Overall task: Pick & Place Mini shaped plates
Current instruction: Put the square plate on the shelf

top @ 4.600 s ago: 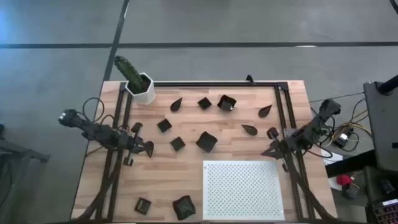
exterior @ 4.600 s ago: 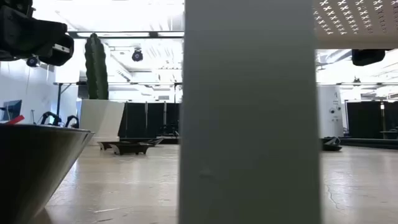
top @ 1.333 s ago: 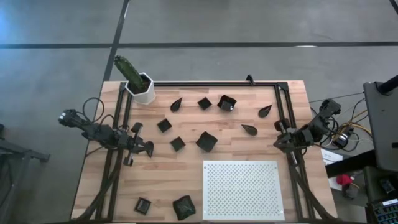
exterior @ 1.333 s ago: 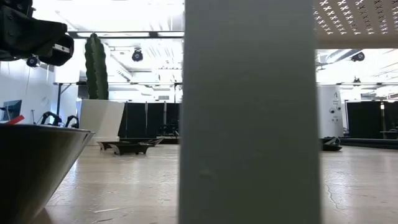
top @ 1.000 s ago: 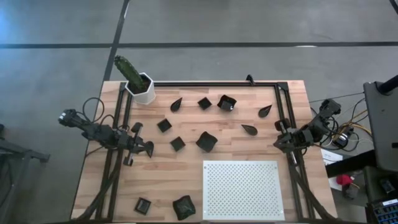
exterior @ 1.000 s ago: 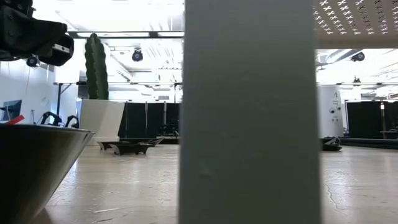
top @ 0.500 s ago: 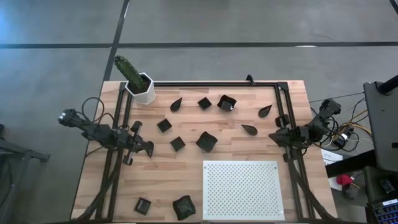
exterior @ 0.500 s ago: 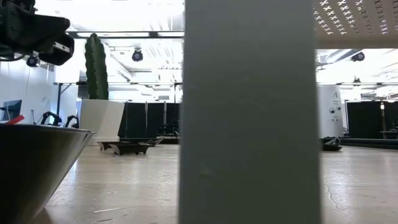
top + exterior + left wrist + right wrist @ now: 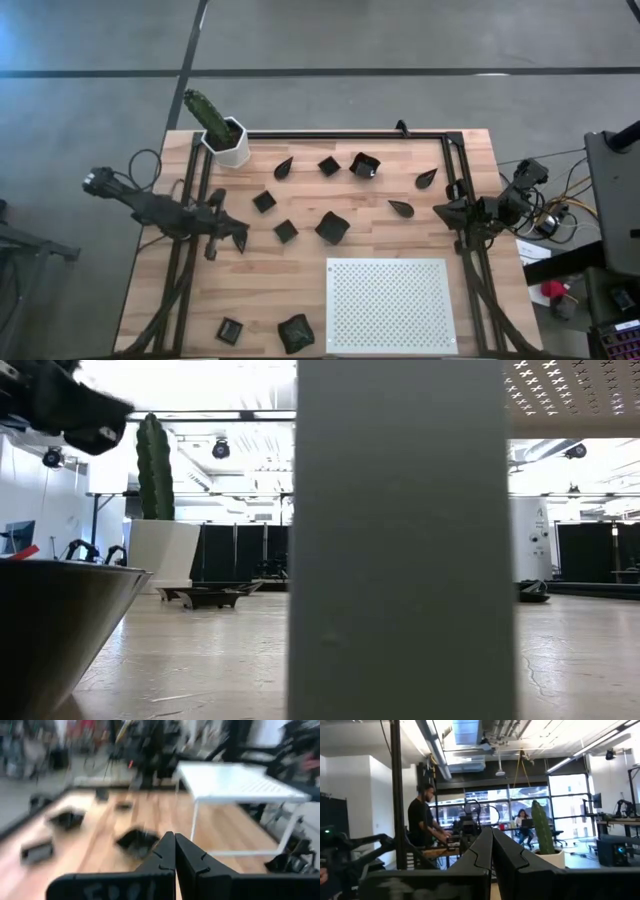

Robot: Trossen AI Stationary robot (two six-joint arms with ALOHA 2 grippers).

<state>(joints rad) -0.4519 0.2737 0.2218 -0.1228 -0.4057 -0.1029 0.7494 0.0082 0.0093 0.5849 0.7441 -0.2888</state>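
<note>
Several tiny dark plates lie scattered flat on the wooden table [image 9: 300, 270]; among them are a teardrop [image 9: 402, 208], a wavy square [image 9: 331, 227] and a small square [image 9: 286, 231]. My left gripper [image 9: 240, 238] hovers near the table's left side, left of the small square, fingers shut [image 9: 174, 846] and holding nothing. In its wrist view, blurred plates [image 9: 136, 840] lie ahead. My right gripper [image 9: 438, 211] is at the right side, just right of the teardrop, shut [image 9: 492, 840] and empty.
A white perforated board [image 9: 388, 305] stands on legs at the near right. A white hexagonal pot with a cactus [image 9: 228, 140] sits at the far left corner. Black frame rails [image 9: 340, 134] run along the table's edges. People [image 9: 422, 822] work in the room beyond.
My right gripper has crept toward the far edge, closing on the teardrop plate, still shut. My left arm has swung, its rear part moving left and toward the far edge while the gripper stays near the same spot. No plate has moved.
</note>
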